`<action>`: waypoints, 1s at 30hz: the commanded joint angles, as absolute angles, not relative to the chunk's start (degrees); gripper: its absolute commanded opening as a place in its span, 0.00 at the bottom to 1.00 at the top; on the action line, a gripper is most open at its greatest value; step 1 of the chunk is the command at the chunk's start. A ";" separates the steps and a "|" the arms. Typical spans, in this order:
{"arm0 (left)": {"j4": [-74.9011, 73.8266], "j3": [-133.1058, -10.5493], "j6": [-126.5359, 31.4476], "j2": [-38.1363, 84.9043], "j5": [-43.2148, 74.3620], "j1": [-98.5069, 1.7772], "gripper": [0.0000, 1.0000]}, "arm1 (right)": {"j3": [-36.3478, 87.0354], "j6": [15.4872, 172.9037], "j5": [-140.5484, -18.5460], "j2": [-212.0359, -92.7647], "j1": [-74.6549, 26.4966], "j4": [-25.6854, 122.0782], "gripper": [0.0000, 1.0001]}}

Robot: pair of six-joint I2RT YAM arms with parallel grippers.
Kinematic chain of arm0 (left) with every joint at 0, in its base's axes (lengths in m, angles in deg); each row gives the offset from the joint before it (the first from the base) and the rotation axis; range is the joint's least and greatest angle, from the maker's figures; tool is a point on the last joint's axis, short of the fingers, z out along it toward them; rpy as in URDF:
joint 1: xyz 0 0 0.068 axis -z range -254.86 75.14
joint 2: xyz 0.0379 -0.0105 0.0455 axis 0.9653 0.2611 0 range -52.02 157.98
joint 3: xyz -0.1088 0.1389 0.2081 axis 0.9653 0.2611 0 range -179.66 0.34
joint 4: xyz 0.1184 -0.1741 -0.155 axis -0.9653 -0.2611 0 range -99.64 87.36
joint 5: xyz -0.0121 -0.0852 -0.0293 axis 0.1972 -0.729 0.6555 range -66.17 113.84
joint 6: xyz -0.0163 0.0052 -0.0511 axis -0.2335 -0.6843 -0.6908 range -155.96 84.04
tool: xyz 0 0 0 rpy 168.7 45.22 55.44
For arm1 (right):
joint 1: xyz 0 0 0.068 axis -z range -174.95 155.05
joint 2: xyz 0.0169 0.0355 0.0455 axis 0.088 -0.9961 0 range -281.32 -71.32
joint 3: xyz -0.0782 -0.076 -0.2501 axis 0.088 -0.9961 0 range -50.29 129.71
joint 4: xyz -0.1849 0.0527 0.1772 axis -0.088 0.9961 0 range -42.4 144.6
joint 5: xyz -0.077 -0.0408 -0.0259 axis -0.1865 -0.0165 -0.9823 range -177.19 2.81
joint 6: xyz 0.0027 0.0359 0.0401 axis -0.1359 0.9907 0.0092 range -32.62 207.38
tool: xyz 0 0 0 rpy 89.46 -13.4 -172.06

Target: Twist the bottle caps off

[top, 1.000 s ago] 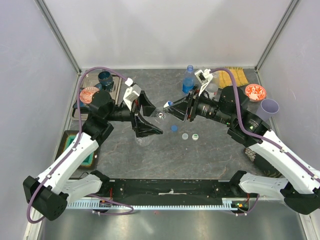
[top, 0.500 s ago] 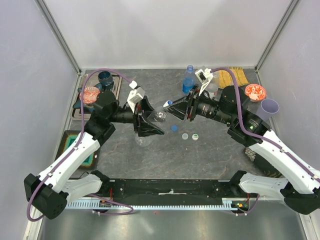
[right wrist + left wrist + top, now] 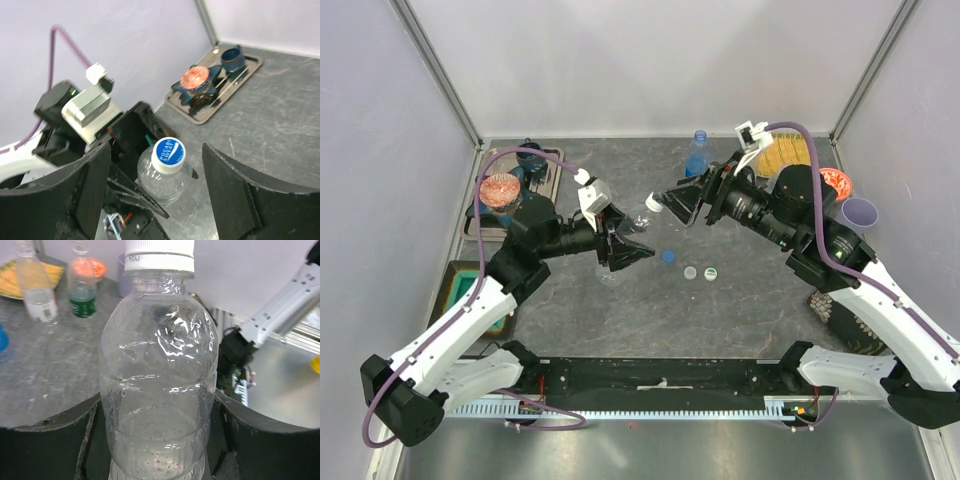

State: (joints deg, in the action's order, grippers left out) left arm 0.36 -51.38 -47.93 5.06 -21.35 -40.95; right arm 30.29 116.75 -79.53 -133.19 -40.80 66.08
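A metal tray (image 3: 552,176) with a dark blue cup (image 3: 530,153) and a pinkish bowl (image 3: 500,188) sits well to the left of the plain clear bottle (image 3: 159,380); the left gripper (image 3: 630,240) pinches that bottle around its lower body, one black finger pressed to each side, and holds it tilted above the grey table (image 3: 740,310); the bottle's white cap (image 3: 168,154), printed with a blue logo, is on its neck and points toward the right arm. Three loose caps lie on the table just right of the bottle and nearer the arm bases: a blue cap (image 3: 668,256), then a pale cap (image 3: 690,272), then a white-and-green cap (image 3: 710,271). The right gripper (image 3: 156,150) is spread wide, its fingers on either side of the bottle's cap and clear of it. A blue-labelled bottle (image 3: 697,157) stands beyond the held bottle, to its right; a green-labelled bottle (image 3: 82,292) stands farther right; the lilac cup (image 3: 860,212) is well to the right.
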 commanded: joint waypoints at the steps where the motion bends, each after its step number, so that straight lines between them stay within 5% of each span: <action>1: 1.14 -50.81 -39.84 2.38 -2.83 -36.47 0.45 | 33.12 120.94 -92.26 -132.84 -40.57 65.88 0.79; 10: 2.45 -50.46 -31.22 3.08 25.04 -25.04 0.43 | 34.61 126.23 -94.40 -137.59 -40.83 64.74 0.73; 30: 4.13 -50.28 -29.90 4.41 30.43 -22.13 0.39 | 33.29 125.70 -94.31 -141.81 -42.68 63.86 0.58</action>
State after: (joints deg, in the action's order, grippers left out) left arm 0.54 -50.31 -32.43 5.14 29.38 -22.59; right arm 32.43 125.58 -93.56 -141.67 -42.37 66.10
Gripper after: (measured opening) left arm 0.670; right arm 0.603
